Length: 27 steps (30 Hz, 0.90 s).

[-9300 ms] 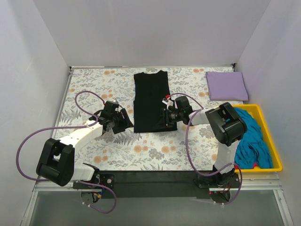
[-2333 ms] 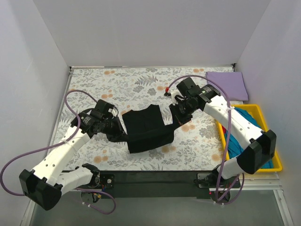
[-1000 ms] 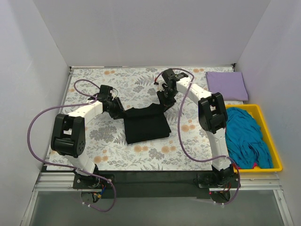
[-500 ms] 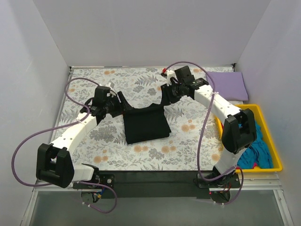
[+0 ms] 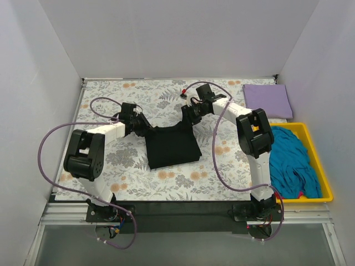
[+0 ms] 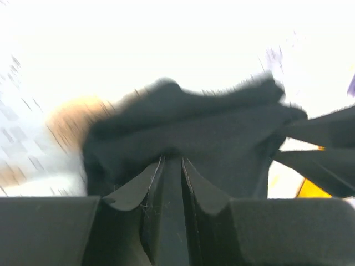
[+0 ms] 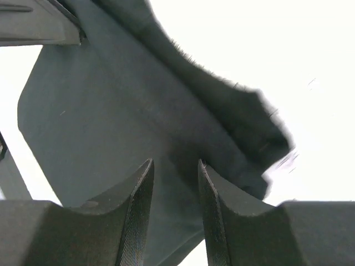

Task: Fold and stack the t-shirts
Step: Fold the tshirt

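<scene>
Left wrist view: left claw [image 6: 172, 162] nearly closed, nipping an edge of the black t-shirt [image 6: 183, 119], with bunched cloth just beyond the fingertips, all blurred. Right wrist view: right claw [image 7: 173, 166] with fingers apart, black cloth filling the gap and spreading beyond it; cannot tell whether pinched or merely lying behind. From the top external view, both claws low over the middle of the bench [image 5: 111, 100], itself covered in grey-and-orange floral print. Left one at the shirt's far left corner, right one at its far right corner, both corners raised toward the fingers, the far edge sagging between them. Rest of the black t-shirt folded to a rough rectangle, flat on the bench about midway between the left and right edges, slightly skewed. Toward the far right corner of the bench, a lavender t-shirt [image 5: 268, 101], folded square, well apart from the black one. Along the right edge, toward the near corner, a yellow tray [image 5: 328, 188] with a crumpled teal t-shirt [image 5: 291, 160] heaped inside and a sliver of pink cloth [image 5: 302, 195] at its near end.
</scene>
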Tool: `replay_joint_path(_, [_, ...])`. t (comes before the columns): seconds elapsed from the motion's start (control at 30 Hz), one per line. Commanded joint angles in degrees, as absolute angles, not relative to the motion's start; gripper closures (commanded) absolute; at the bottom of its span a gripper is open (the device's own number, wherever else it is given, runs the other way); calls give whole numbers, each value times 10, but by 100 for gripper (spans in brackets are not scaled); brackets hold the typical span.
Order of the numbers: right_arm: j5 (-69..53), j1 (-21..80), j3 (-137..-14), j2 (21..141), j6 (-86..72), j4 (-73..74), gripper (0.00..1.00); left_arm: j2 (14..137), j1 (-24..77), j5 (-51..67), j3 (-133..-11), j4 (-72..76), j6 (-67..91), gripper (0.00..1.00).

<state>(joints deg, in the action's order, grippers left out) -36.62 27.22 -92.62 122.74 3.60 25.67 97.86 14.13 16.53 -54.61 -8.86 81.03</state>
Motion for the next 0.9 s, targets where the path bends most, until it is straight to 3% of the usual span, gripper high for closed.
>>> replay_joint_path(0.0, [-410, 251, -994, 1270, 28, 217, 56, 1024, 114, 170, -586, -44, 831, 83])
replay_joint_path(0.33, [-462, 213, -1044, 1339, -94, 157, 57, 1098, 82, 189, -601, -39, 843, 79])
replay_joint_path(0.63, [-481, 212, -942, 1223, -188, 34, 57, 999, 84, 183, -623, -71, 821, 58])
replay_joint_path(0.77, [-503, 213, -912, 1234, -224, -10, 55, 956, 86, 178, -604, -65, 829, 58])
replay_joint_path(0.87, [-515, 213, -892, 1258, -259, -60, 55, 973, 86, 171, -570, -33, 845, 72])
